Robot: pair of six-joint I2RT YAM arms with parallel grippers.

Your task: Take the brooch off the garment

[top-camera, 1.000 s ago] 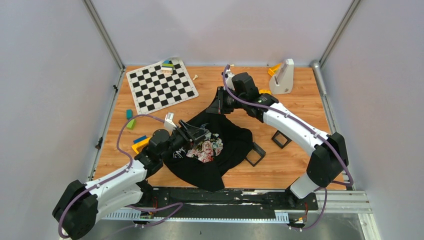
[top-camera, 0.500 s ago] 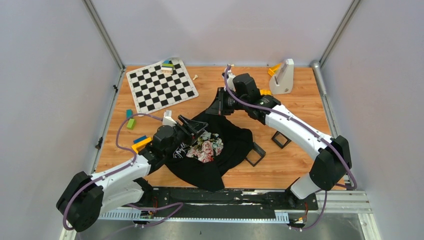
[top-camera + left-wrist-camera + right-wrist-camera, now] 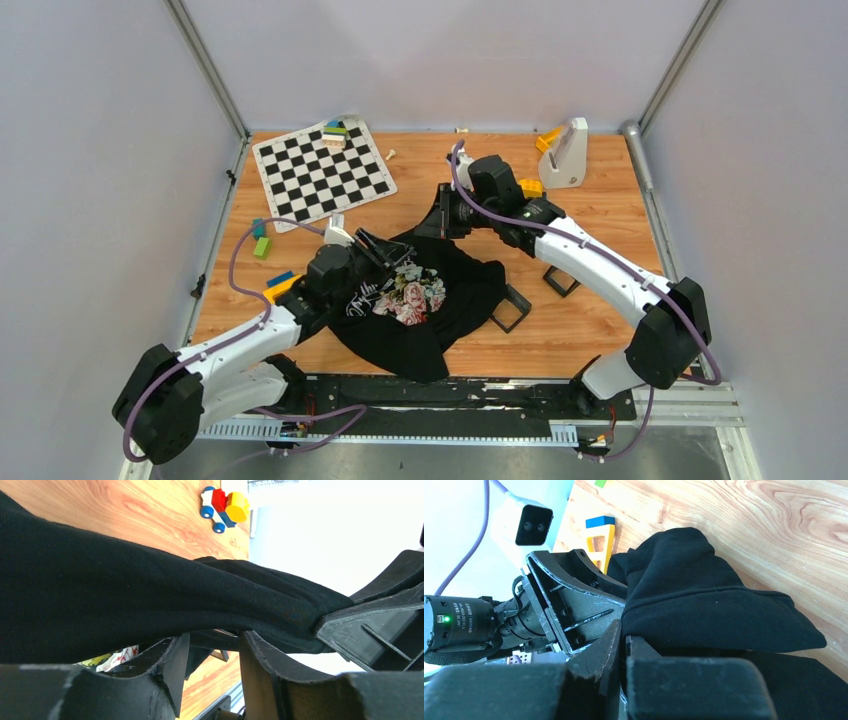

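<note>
A checkered mat and white stand lie well apart.

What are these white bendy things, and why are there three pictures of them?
They are two robot arms, mounted on a metal rail along the edge of a wooden table. One picture looks down from a camera high above. The other two come from little cameras on each arm's wrist, so there you see everything very close up. Each arm ends in a pincer with two fingers. The right pincer is shut on a fold of a black shirt with flowers printed on it. The left pincer is open, its fingers close to the stretched cloth. Around the shirt lie a checkered mat, some coloured blocks, a toy car of bricks and black square frames. The arms are meant to take a brooch off the shirt, but it doesn't show in these pictures.
</note>
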